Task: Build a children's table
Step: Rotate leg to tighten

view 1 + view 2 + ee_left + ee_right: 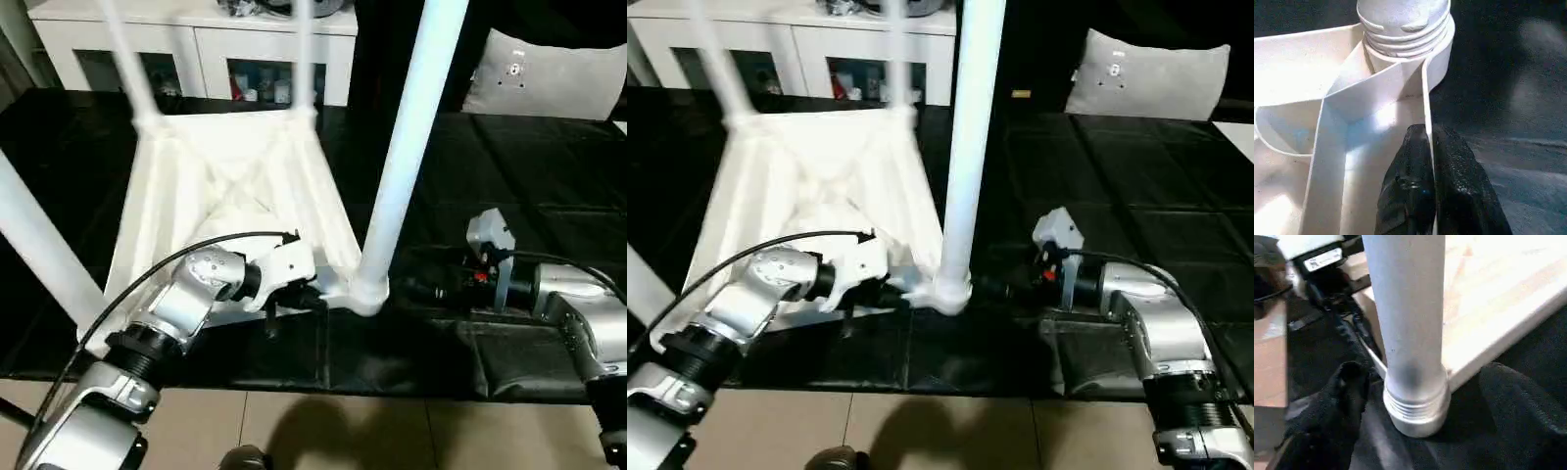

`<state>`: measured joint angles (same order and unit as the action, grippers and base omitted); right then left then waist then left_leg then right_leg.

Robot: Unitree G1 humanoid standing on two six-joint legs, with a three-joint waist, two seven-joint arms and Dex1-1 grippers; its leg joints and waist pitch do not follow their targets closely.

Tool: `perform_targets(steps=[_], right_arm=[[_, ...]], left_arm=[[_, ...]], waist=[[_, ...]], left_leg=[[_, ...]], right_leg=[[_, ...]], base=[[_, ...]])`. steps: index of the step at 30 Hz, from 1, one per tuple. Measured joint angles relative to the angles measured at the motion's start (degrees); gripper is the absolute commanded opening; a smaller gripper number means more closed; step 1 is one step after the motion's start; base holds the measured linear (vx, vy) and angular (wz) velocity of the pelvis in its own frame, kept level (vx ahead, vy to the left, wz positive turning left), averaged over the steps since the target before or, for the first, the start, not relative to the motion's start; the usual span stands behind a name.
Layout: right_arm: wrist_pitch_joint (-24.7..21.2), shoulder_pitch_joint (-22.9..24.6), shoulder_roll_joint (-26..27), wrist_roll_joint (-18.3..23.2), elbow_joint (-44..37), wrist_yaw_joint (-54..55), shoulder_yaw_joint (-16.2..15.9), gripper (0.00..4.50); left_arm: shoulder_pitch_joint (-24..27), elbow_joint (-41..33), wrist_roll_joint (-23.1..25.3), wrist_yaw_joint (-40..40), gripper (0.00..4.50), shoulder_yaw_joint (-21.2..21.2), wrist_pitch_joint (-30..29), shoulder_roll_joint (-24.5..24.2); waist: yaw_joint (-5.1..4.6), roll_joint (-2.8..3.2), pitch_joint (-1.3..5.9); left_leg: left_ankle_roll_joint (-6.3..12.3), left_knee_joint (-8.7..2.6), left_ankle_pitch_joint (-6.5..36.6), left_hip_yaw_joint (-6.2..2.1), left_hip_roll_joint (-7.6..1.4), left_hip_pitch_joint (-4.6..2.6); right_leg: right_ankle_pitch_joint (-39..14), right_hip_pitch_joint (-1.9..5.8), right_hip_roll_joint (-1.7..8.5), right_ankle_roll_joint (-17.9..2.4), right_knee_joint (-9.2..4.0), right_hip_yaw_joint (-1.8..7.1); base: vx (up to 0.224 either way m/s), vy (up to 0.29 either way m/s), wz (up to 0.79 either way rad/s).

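children's table (pixel 230 186) lay upside down on the black-covered desk (pixel 549 176), ribbed underside up, 4 white legs rising from the corner sockets. nearest leg (pixel 402 147) stood in the near corner socket (pixel 361 292), between the 2 arms, threaded collar seated in the socket. left claw (pixel 1429 161) was closed, 2 black fingers (pixel 1410 186) pinched on the thin near rim (pixel 1426 98) of the tabletop just beside that socket, 1 finger inside the rim and 1 outside. right claw (pixel 1415 396) stood wide, black fingers (pixel 1337 401) spread on either side of the leg's base, with a gap to the leg on both sides, holding nothing. right forearm (pixel 1136 304) lay low over the desk to the right of the leg. far legs (pixel 132 59) ran up out of view. beyond the desk stood a white cabinet (pixel 196 39) with glass doors, and a grey cushion (pixel 544 73) lay at the far right.
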<state>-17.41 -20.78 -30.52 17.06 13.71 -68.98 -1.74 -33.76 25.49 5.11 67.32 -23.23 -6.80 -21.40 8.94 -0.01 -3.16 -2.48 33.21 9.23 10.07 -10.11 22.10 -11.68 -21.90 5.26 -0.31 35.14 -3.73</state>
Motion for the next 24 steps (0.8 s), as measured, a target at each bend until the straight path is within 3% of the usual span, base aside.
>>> perform_targets(steps=[3, 5, 8, 10, 24], right_arm=[[0.7, -1.2, 0.9, -0.9, 1.1, -0.5, -1.8, 4.18], [0.3, -1.7, 1.0, -0.6, 1.2, -2.2, -2.7, 3.88], [-0.4, -2.1, 1.2, 0.6, 1.3, -4.8, -3.7, 3.80], [-0.8, -2.1, 1.2, 0.9, 1.7, -5.8, -4.0, 3.44], [-3.5, -2.3, 0.7, 2.6, 2.3, -9.0, -5.4, 2.31]], left_arm=[[0.0, -0.5, -0.3, 2.9, 0.00, -1.2, 1.7, -0.8], [0.0, -0.9, -0.4, 4.3, 0.00, -1.9, 2.4, -0.9], [0.0, -1.0, -0.4, 5.4, 0.00, -2.5, 3.6, -0.9], [0.0, -1.0, -0.4, 5.7, 0.00, -2.6, 4.0, -0.8], [-0.2, -0.2, -0.4, 5.7, 0.00, -2.6, 5.2, -0.5]], waist=[[0.11, 0.00, 0.00], [0.48, -0.01, 0.00], [0.71, -0.01, 0.00], [0.70, -0.01, 0.00], [0.76, -0.01, 0.00]], left_leg=[[-0.01, 0.00, 0.0, 0.00, 0.00, 0.01], [0.00, 0.01, 0.0, 0.00, 0.00, 0.01], [0.01, 0.04, 0.0, 0.01, 0.00, 0.03], [0.01, 0.04, 0.0, 0.01, 0.00, 0.03], [0.01, 0.10, 0.0, 0.01, 0.00, 0.02]], right_leg=[[0.0, -0.01, 0.01, 0.0, 0.02, 0.00], [0.0, 0.00, 0.01, 0.0, 0.01, 0.00], [0.0, 0.00, 0.02, 0.0, 0.01, 0.00], [0.0, 0.00, 0.02, 0.0, 0.01, 0.00], [0.0, -0.02, 0.02, 0.0, 0.09, 0.00]], base=[[0.000, 0.000, 0.00], [0.000, 0.000, 0.00], [0.000, 0.000, 0.00], [0.000, 0.000, 0.00], [0.000, 0.000, 0.00]])
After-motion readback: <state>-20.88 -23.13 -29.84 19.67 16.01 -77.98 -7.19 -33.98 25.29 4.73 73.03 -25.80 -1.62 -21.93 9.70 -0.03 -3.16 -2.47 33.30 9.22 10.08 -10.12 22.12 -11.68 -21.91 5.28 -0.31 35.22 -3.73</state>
